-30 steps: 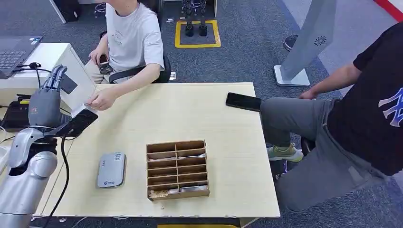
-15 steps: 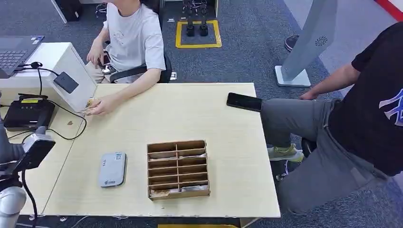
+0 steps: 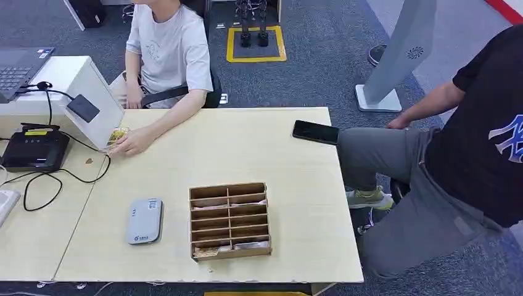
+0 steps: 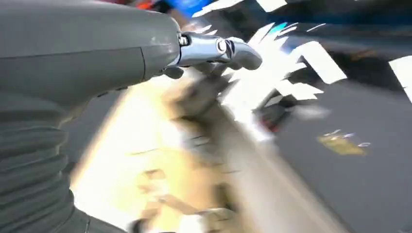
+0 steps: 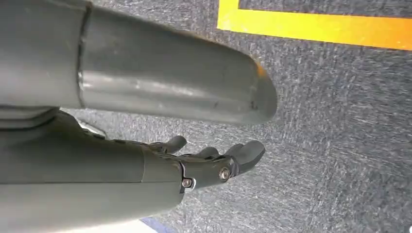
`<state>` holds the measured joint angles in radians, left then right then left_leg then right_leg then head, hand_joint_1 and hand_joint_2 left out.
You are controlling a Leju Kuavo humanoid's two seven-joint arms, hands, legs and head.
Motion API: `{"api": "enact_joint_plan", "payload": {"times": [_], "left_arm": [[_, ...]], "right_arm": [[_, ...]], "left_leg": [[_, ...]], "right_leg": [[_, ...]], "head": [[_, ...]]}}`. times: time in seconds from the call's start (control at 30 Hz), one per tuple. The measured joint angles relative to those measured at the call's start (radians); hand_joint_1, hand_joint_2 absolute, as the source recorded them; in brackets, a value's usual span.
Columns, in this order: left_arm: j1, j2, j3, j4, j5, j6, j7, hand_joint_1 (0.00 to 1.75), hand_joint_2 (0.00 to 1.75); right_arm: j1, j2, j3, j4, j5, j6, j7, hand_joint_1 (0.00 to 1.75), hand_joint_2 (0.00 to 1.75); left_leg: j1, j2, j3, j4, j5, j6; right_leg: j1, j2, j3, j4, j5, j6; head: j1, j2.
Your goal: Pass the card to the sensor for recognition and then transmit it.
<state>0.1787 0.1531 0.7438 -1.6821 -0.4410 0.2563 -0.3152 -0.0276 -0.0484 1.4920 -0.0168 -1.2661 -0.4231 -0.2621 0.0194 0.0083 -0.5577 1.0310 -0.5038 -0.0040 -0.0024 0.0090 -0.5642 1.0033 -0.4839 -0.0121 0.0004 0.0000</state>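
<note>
Pale card (image 3: 116,135) w/ seated person's hand (image 3: 131,141), far left by sensor box (image 3: 92,111): handover done, I'd judge. Right hand (image 5: 214,162) hangs empty, fingers loose; left hand (image 4: 214,51) blurred, can't tell.

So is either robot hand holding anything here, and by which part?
The right hand hangs over the carpet with nothing in it. The left hand is motion-blurred, so a hold cannot be told. A person's hand rests by the card.

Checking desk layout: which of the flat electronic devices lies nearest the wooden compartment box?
The grey card reader, lying flat just beside the wooden box. The black phone lies at the table's far edge, and the black device sits on the side desk.
</note>
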Motion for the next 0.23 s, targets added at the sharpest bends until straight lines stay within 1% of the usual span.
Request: {"api": "enact_joint_plan", "payload": {"times": [0.03, 0.07, 0.1, 0.17, 0.23], "left_arm": [[-0.017, -0.033, 0.083, 0.034, 0.010, -0.054, 0.018, 0.00, 1.75], [-0.036, -0.068, 0.162, 0.069, 0.017, -0.087, 0.035, 0.00, 1.75], [-0.053, -0.106, 0.245, 0.108, 0.022, -0.104, 0.053, 0.00, 1.75], [-0.079, -0.163, 0.368, 0.172, 0.015, -0.115, 0.061, 0.00, 1.75], [-0.101, -0.206, 0.453, 0.214, 0.004, -0.120, 0.060, 0.00, 1.75]], "right_arm": [[0.001, 0.000, -0.004, 0.000, -0.002, 0.001, 0.000, 0.00, 0.00], [0.004, 0.000, -0.008, 0.002, -0.005, 0.002, 0.000, 0.00, 0.00], [0.006, 0.000, -0.012, 0.003, -0.008, 0.005, 0.000, 0.00, 0.00], [0.008, 0.000, -0.016, 0.005, -0.008, 0.009, -0.001, 0.00, 0.00], [0.008, 0.000, -0.018, 0.006, -0.008, 0.010, -0.002, 0.00, 0.00]], "left_leg": [[0.000, 0.000, 0.000, 0.000, 0.000, 0.000], [0.000, 0.000, 0.000, 0.000, 0.000, 0.000], [0.000, 0.000, 0.001, 0.000, 0.000, 0.000], [0.000, -0.001, 0.001, 0.000, 0.000, 0.000], [0.000, -0.003, 0.001, 0.000, 0.000, 0.000]], "right_leg": [[0.000, 0.000, 0.000, 0.000, 0.000, 0.000], [0.000, 0.000, 0.000, 0.000, 0.000, 0.000], [0.000, 0.000, 0.000, 0.000, 0.000, 0.000], [0.000, -0.001, 0.000, 0.000, 0.000, 0.000], [0.000, -0.004, 0.001, 0.000, 0.000, 0.000]], "head": [[-0.001, 0.000], [0.000, 0.000], [0.000, 0.000], [0.000, 0.000], [0.000, 0.000]]}}
